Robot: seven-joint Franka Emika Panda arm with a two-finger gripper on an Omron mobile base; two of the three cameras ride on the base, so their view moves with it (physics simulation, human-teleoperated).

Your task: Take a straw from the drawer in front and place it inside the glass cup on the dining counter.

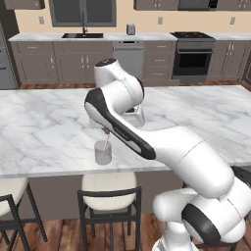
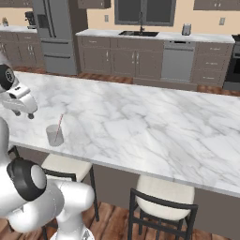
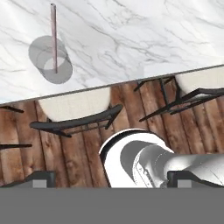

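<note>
Since the straw (image 3: 53, 37) is standing in the cup (image 3: 50, 60) on the worktop (image 2: 140, 122), nothing is remaining; the claw is open.

A home kitchen: a marble-topped island counter (image 1: 44, 122) with stools (image 1: 109, 188), a sink (image 1: 82, 35) under a window, oven (image 1: 192, 56), dishwasher (image 2: 177, 61), fridge (image 2: 55, 35) and wood floor.

The gripper (image 2: 26, 112) sits near the right base view's left edge — its fingers are apart. In the left base view the arm hides it, and the straw (image 1: 106, 145) shows only faintly inside the glass cup (image 1: 103, 153)
</note>
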